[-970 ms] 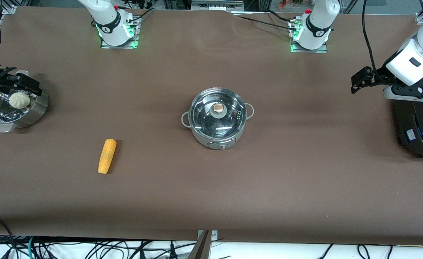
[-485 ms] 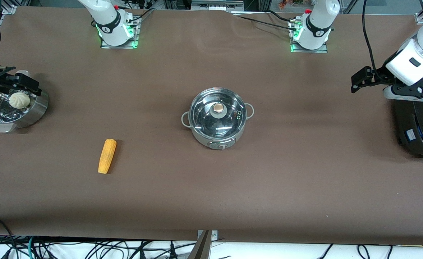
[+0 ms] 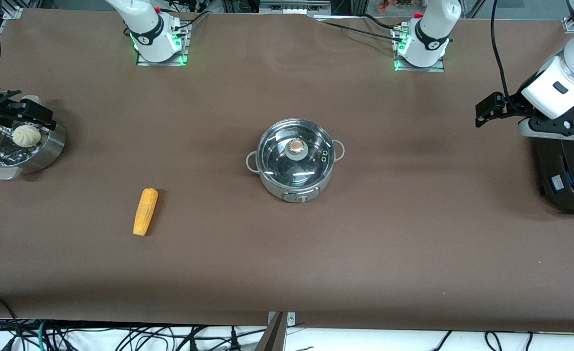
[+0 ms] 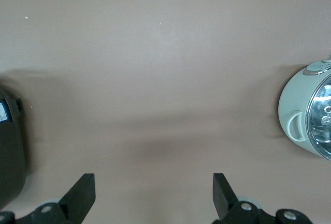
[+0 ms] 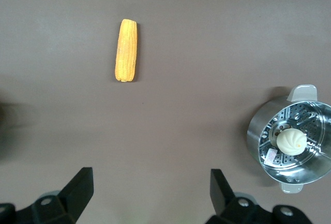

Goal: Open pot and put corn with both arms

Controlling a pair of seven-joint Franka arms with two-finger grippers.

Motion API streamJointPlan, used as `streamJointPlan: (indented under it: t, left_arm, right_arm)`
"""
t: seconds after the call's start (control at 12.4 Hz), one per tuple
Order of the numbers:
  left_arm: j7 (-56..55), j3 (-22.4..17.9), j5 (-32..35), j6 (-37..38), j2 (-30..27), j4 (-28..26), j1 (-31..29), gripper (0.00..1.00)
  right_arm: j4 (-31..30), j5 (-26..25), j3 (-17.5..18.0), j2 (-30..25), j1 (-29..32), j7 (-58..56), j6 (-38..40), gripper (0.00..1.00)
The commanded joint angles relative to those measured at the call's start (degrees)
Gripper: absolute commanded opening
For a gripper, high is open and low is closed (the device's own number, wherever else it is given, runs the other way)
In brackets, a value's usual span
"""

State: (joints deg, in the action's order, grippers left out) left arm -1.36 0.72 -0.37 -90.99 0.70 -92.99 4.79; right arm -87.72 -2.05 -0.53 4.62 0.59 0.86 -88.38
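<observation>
While your pot [image 3: 295, 159] sits lidded mid-bench and the corn [image 3: 145, 211] lies toward the right arm's end, both grippers [image 4: 152, 195] [image 5: 150, 193] hover, fingers wide; a bun [image 5: 291, 141] sits in the steamer basket [image 5: 258, 133].

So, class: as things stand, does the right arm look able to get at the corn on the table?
Probably yes. The corn lies alone on bare table, toward the right arm's end, with nothing on or against it. The right gripper is open, up over the steamer basket, and no object stands between them.
</observation>
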Motion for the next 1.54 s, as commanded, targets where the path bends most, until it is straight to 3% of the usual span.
streamJointPlan:
  t: [0.0, 1.05, 1.21, 1.45]
  left_arm:
    - [1.18, 0.69, 1.25, 1.34, 0.79, 1.68, -0.66, 1.0]
    - [0.66, 0.87, 1.16, 1.34, 0.79, 1.76, -0.49, 1.0]
    - [0.83, 1.13, 0.38, 1.34, 0.79, 1.68, 0.39, 1.0]
    - [-3.44, 5.77, -0.51, 1.0, 1.84, 1.76, 5.65, 1.0]
  right_arm:
    - [1.5, 1.08, 0.0, 0.56, 0.38, -0.33, 0.49, 1.0]
    - [1.23, 0.99, 0.09, 2.14, 0.2, -0.95, 0.4, 1.0]
    - [1.23, 1.08, 0.53, 5.37, -0.24, -1.04, 0.49, 1.0]
    - [0.27, 4.83, 0.61, 11.69, -0.33, -0.25, -5.37, 1.0]
